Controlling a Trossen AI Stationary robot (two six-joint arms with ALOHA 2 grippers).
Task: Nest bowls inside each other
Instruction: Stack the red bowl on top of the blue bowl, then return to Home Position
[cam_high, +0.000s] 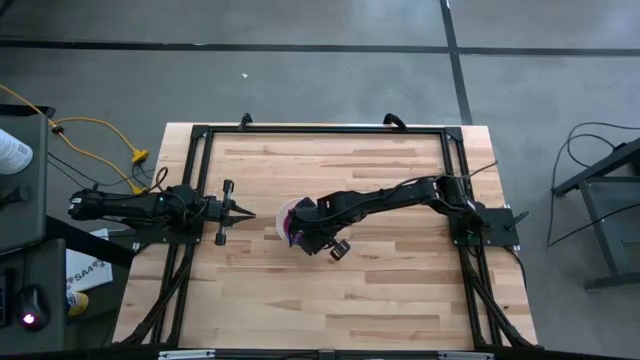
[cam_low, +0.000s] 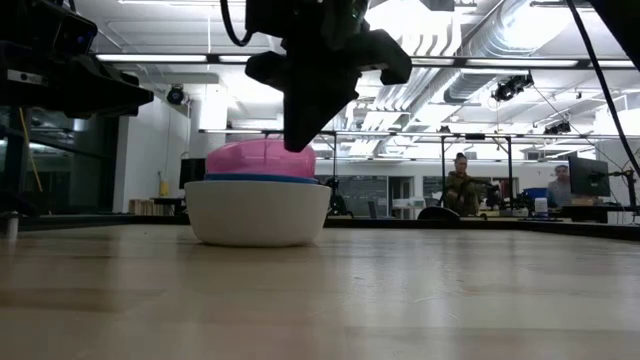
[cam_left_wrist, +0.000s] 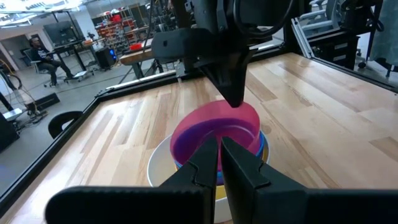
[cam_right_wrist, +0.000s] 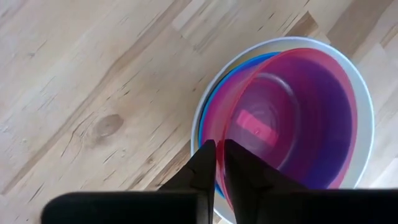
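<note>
A stack of bowls stands at the table's middle. The white bowl (cam_low: 257, 212) is outermost and rests on the wood. A blue rim (cam_low: 260, 179) and a yellow rim (cam_left_wrist: 265, 148) show just inside it. The red-pink bowl (cam_left_wrist: 217, 121) sits on top, tilted, with purple (cam_right_wrist: 323, 124) showing through it. My right gripper (cam_right_wrist: 216, 149) reaches down steeply from the table's right side and is shut on the red-pink bowl's rim. Left of the stack, my left gripper (cam_high: 250, 214) stays level and shut, apart from the bowls. My right gripper has the red-pink bowl's rim (cam_right_wrist: 210, 134) between its two fingers, one inside the bowl and one outside. The fingers slant steeply down from above. The bowl sits tilted in the stack, its rim raised above the blue one.
A black frame (cam_high: 200, 135) runs along the table's far edge and both sides. Bare wood lies around the stack. Beyond the table are desks with seated people (cam_low: 462, 180).
</note>
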